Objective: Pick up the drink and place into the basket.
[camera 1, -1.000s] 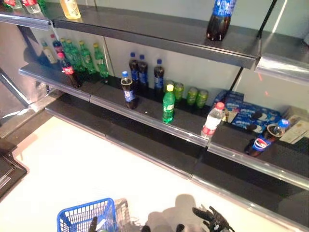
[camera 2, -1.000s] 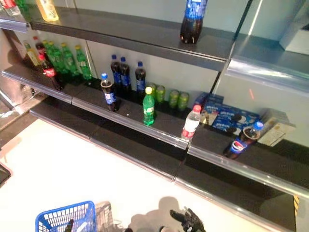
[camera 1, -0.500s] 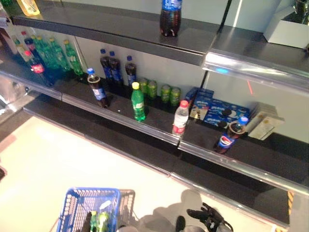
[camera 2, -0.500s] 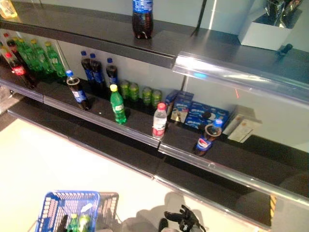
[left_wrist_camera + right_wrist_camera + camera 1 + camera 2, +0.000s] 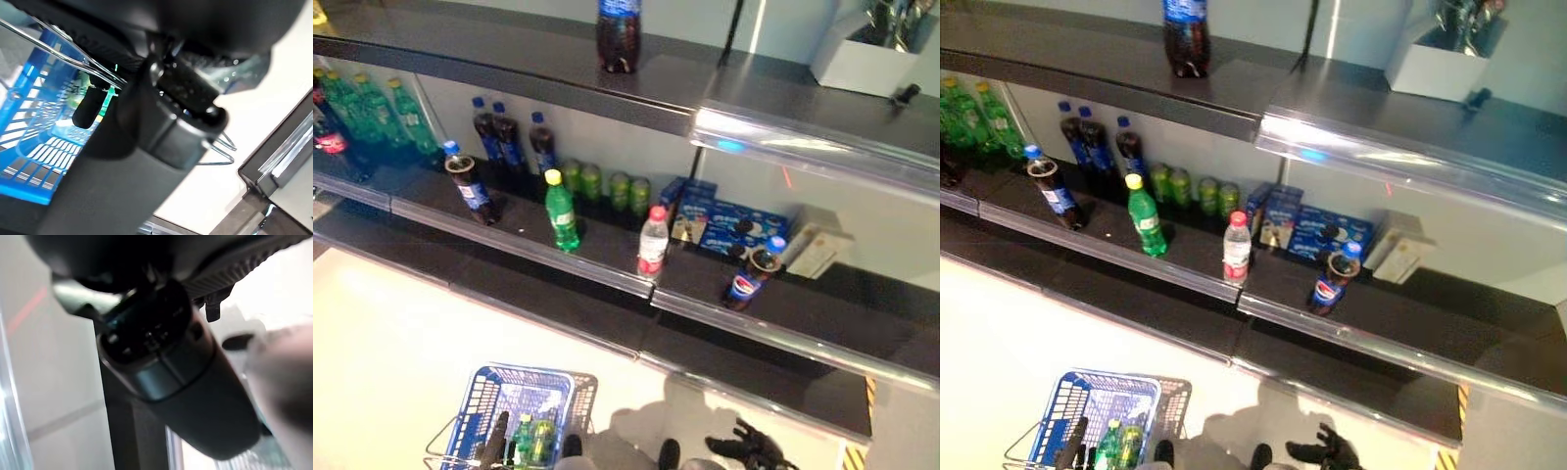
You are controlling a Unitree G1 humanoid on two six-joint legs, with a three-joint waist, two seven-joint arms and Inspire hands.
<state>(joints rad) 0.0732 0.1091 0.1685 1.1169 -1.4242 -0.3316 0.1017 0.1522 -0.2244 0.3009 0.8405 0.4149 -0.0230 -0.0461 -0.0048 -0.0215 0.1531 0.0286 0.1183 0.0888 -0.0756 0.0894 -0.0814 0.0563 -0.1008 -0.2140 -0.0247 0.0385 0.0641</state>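
Observation:
A blue basket (image 5: 475,419) with wire handles hangs at the lower left, and green bottles (image 5: 534,441) lie inside it. My left hand (image 5: 161,122) has its fingers curled round the basket's wire handle (image 5: 58,51). My right hand (image 5: 754,452) hangs low at the bottom right with its fingers spread and nothing in them. On the middle shelf (image 5: 607,279) stand a cola bottle with a blue label (image 5: 470,188), a green bottle (image 5: 561,211) and a clear water bottle with a red label (image 5: 652,242). A tilted cola bottle (image 5: 749,279) leans further right.
Dark bottles (image 5: 509,137), green cans (image 5: 607,186) and blue biscuit boxes (image 5: 729,220) fill the back of the middle shelf. One cola bottle (image 5: 619,34) stands on the top shelf. More green bottles (image 5: 372,103) stand far left. Pale floor lies before the shelves.
The camera has swung right and down, so the shelves shift left in the picture. More of the basket shows, with the green bottles in it. The right hand stays low.

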